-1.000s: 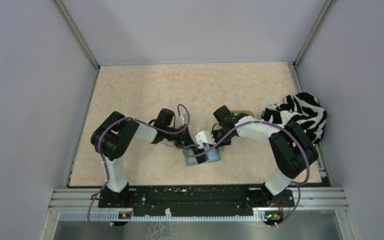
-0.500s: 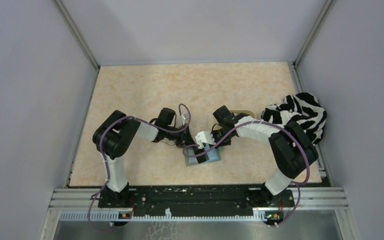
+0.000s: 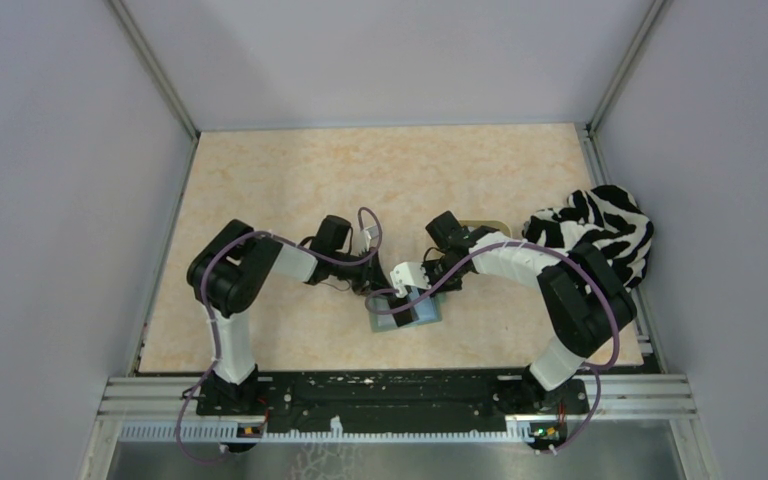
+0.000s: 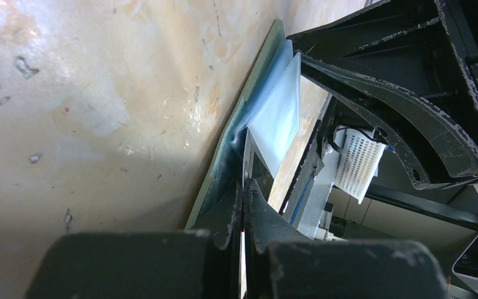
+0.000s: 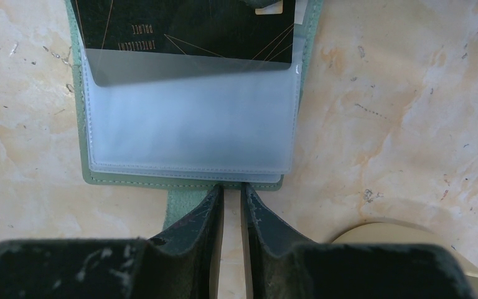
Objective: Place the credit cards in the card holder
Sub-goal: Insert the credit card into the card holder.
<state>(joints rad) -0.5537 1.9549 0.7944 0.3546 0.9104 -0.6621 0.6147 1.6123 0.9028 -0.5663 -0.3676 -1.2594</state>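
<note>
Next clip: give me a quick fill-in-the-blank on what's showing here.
The card partly inside the card holder is ___ in colour.
The card holder lies ___, not folded shut, its clear sleeve showing.
The jaws of the left gripper are ___.
Missing words: black; open; shut.

table (image 3: 380, 170): beige marbled | zebra-striped cloth (image 3: 600, 235): right edge | tan tray (image 3: 487, 225): beside cloth
</note>
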